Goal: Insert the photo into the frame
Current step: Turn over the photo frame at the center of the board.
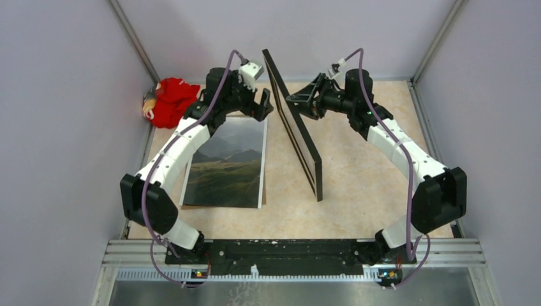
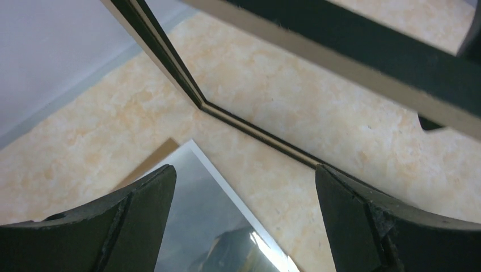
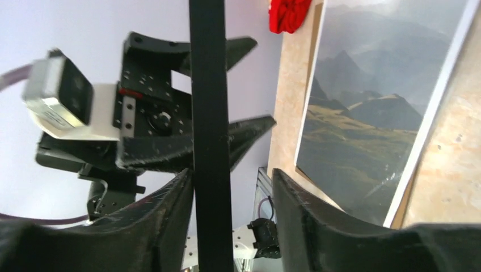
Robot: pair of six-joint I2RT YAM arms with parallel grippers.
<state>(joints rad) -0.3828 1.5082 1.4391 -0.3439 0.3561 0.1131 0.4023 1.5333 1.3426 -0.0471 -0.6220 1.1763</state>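
Little is done, by my judgement: the large thin black rectangular picture frame [image 1: 300, 137] stands on edge on the pale mottled surface [image 1: 363, 178], between the two claws; the rectangular paper photo of misty mountains [image 1: 228, 159] lies flat and face up to its left, near but apart from it, on a plain brown backing board [image 2: 148, 165]; fitting the print and then the backing remains. The left claw [image 1: 265, 103] gapes wide, holding nothing; the right claw [image 1: 292, 102] straddles the frame's edge, released, with a gap beside one finger. Count: one frame; one photo; one board; one red cloth bundle [image 1: 171, 101]; two claws.
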